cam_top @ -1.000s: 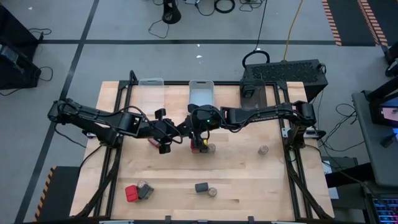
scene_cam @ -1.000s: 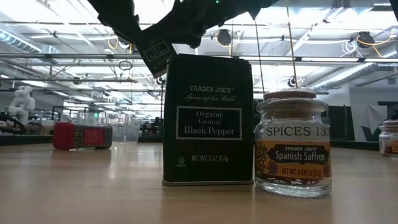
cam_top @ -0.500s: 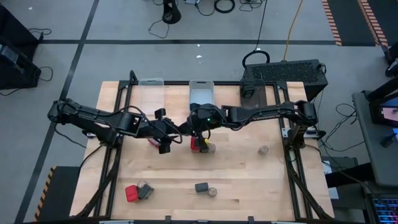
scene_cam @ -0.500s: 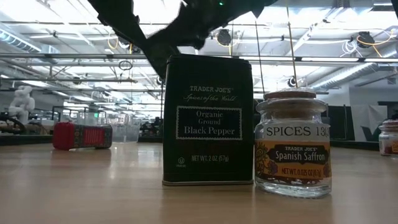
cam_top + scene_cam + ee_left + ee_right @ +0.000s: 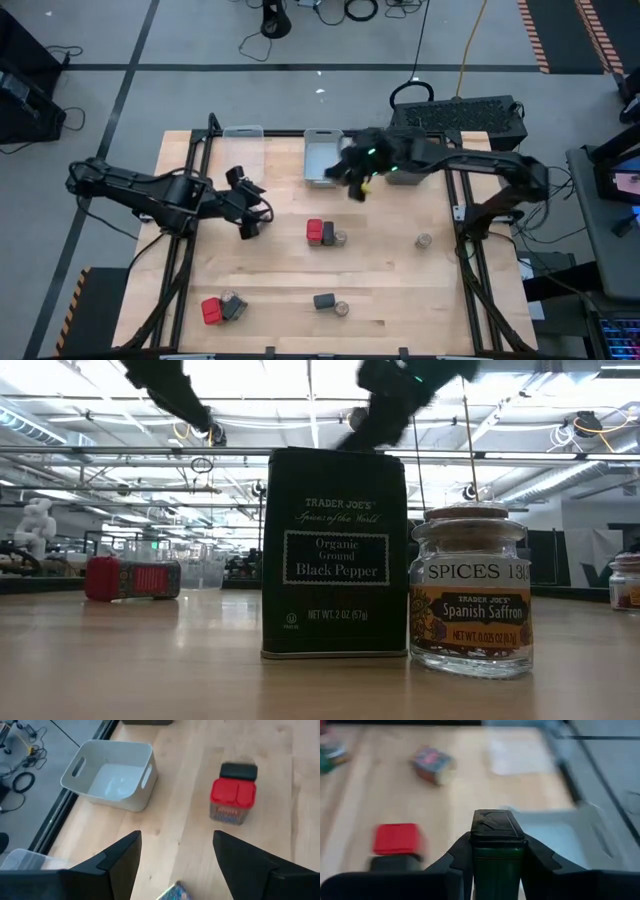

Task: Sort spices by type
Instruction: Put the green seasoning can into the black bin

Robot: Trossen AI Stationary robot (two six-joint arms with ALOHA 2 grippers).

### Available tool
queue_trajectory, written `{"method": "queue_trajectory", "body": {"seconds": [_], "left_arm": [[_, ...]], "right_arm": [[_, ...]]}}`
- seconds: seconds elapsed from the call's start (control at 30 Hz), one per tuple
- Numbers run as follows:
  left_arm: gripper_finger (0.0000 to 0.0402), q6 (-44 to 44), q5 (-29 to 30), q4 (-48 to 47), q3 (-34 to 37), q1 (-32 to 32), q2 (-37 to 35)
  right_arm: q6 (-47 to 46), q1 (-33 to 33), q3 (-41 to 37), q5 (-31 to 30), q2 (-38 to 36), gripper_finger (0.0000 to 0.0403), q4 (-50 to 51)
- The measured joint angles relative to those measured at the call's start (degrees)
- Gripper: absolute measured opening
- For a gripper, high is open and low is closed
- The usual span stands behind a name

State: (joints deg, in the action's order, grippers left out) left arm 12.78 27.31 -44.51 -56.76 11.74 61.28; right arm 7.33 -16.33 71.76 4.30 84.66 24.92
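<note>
My right gripper (image 5: 357,184) hangs above the table beside the white bin (image 5: 322,160), shut on a dark green spice tin (image 5: 497,840). My left gripper (image 5: 244,216) stands open over the table's left half, with nothing between its fingers (image 5: 120,865). A colourful spice box (image 5: 432,765) lies on its side just below it (image 5: 172,893). At the table's middle stand a red-lidded spice (image 5: 315,231), a dark tin (image 5: 328,234) and a small jar (image 5: 340,238). The low view shows a black pepper tin (image 5: 335,555) and a saffron jar (image 5: 470,595) upright, close up. My right gripper pinches the dark green tin between its two fingers, one on each of two opposite sides (image 5: 475,852). The tin's lidded end (image 5: 496,826) sticks out past the fingers. The tin is lifted clear of the table, near the white bin's rim.
A clear bin (image 5: 243,132) stands at the far edge, left of the white bin. A lone jar (image 5: 423,241) sits at the right. Near the front edge stand a red spice (image 5: 211,311) with a grey one (image 5: 234,306), and a dark tin (image 5: 323,300) with a jar (image 5: 342,309).
My right gripper has moved away from above the cluster at the table's middle with the dark green tin and gone toward the far edge, up to the white bin. My left gripper has drawn back toward the table's left edge.
</note>
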Motion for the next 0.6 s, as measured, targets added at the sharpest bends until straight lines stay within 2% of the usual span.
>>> {"method": "queue_trajectory", "body": {"seconds": [0.2, 0.33, 0.4, 0.53, 0.6], "left_arm": [[0.0253, 0.32, 4.04, 0.69, 4.94, 1.18, -3.52], [0.0254, 0.21, 5.73, 5.11, 8.26, 1.15, -6.03], [0.0254, -0.01, 5.77, 7.16, 9.35, 1.17, -6.94], [0.0254, -0.19, 5.24, 9.53, 11.11, 1.26, -7.99], [0.0254, -0.21, 5.2, 9.63, 11.24, 1.26, -8.02]], "right_arm": [[1.23, -11.41, -15.38, 0.14, -13.16, 0.0099, -6.59], [3.23, -19.94, -21.97, 0.56, -18.94, 0.01, -11.21], [2.61, -24.5, -23.83, 1.35, -19.95, 0.01, -11.41], [4.12, -30.97, -25.99, 10.74, -19.56, 0.01, -10.64], [6.03, -32.94, -26.04, 12.41, -18.36, 0.01, -9.57]]}}
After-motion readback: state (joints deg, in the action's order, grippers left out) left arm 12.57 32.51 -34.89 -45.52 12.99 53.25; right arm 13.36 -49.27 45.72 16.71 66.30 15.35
